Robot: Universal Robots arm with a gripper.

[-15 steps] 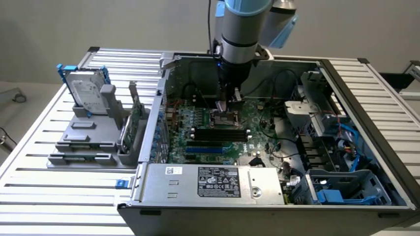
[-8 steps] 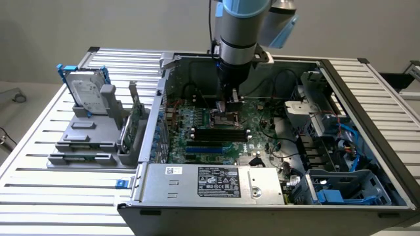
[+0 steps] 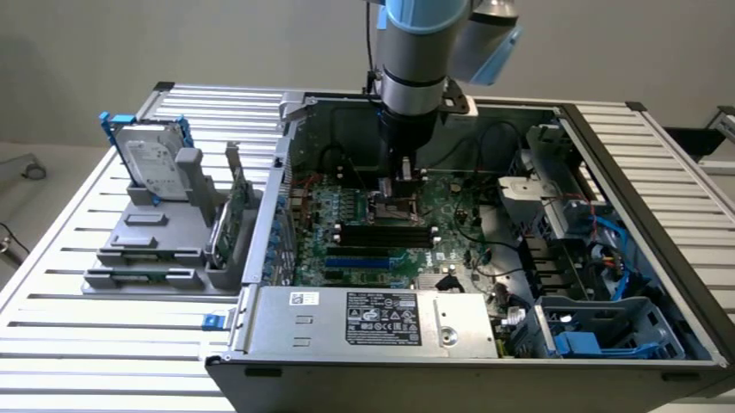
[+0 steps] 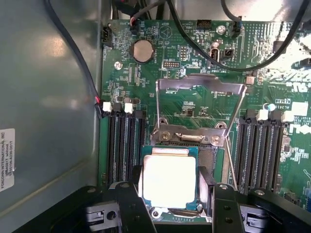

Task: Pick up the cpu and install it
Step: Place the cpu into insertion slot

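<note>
The cpu, a small square chip with a pale silver top and green rim, sits between my gripper's two dark fingers, which press on its opposite edges. It lies low over the dark socket on the green motherboard, above the socket frame. The socket's metal cover plate stands flipped open behind it. In the exterior view my gripper points straight down into the open computer case at the socket.
Black memory slots flank the socket on both sides, and black cables loop across the board. At the exterior view's left, a grey rack holds a blue-framed silver hard drive. A power supply fills the case's near side.
</note>
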